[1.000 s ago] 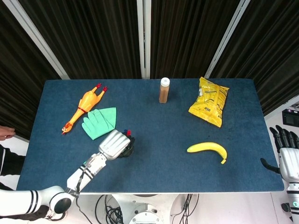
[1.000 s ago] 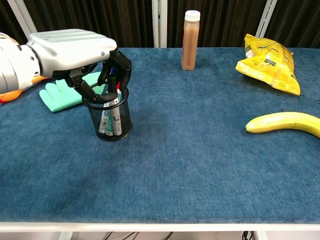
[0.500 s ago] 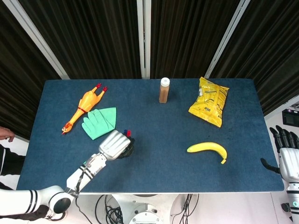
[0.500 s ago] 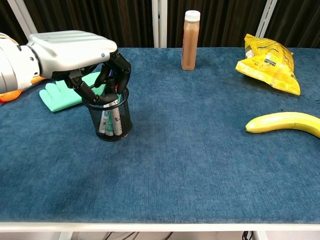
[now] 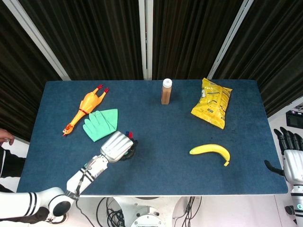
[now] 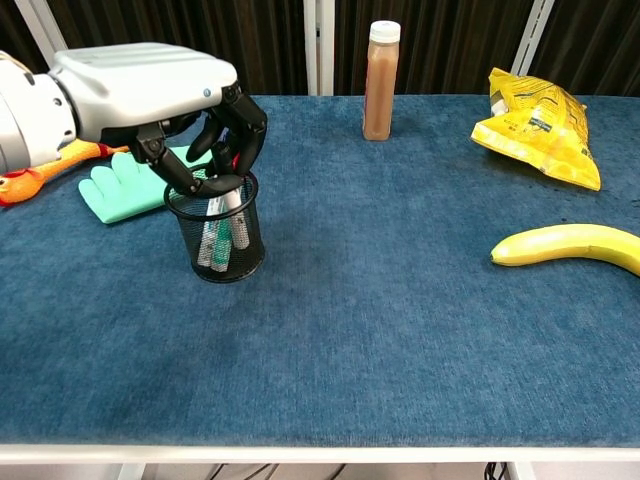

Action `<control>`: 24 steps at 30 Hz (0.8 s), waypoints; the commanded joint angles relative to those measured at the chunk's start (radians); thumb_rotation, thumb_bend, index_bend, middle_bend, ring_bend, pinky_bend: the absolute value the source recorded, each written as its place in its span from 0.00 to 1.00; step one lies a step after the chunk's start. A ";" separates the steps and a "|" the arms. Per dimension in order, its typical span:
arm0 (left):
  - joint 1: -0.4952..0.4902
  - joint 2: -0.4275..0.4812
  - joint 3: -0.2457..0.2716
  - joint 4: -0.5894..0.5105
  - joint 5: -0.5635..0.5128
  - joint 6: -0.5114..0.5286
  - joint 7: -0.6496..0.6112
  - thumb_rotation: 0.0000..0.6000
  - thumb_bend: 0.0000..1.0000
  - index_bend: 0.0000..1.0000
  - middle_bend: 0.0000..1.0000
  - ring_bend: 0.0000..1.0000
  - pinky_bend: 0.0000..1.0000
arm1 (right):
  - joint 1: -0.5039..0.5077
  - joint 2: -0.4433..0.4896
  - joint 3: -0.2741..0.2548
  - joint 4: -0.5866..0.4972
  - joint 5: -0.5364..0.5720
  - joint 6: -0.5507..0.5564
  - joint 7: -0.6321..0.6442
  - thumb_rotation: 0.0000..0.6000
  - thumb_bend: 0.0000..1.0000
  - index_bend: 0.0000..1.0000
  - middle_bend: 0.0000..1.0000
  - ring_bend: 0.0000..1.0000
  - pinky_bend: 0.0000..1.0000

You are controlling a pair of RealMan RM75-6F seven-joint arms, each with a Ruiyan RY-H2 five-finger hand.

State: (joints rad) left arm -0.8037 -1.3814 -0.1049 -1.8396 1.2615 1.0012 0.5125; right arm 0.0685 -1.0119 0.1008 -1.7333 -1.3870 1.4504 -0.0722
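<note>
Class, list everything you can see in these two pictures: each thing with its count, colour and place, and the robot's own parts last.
Table: one, dark blue top, under everything.
Pen pot: one, black mesh, front left, holding markers.
Glove: one, green, flat, behind the pot.
Rubber chicken: one, orange, far left, beside the glove.
Bottle: one, brown with white cap, upright, back centre.
Snack bag: one, yellow, back right.
Banana: one, yellow, front right.
Left robot hand: silver and black, fingers curled at the pot's rim.
Right robot hand: off the table's right edge, holding nothing.

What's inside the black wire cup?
The black mesh cup holds a few pens, seen through the mesh. Their tops are partly covered by the left hand reaching in.
</note>
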 commanded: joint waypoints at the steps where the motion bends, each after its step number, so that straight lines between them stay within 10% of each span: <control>1: 0.001 0.012 -0.004 -0.018 0.011 0.008 -0.006 1.00 0.41 0.58 0.63 0.65 0.85 | 0.000 0.000 0.000 0.000 -0.001 0.001 0.000 1.00 0.13 0.00 0.00 0.00 0.00; 24: 0.047 0.264 -0.109 -0.241 0.040 0.129 -0.019 1.00 0.41 0.61 0.67 0.68 0.88 | -0.005 0.001 0.002 0.003 -0.002 0.011 0.009 1.00 0.13 0.00 0.00 0.00 0.00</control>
State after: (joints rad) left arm -0.7659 -1.1373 -0.2060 -2.0710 1.3180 1.1251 0.4987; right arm 0.0637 -1.0113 0.1030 -1.7303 -1.3894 1.4615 -0.0631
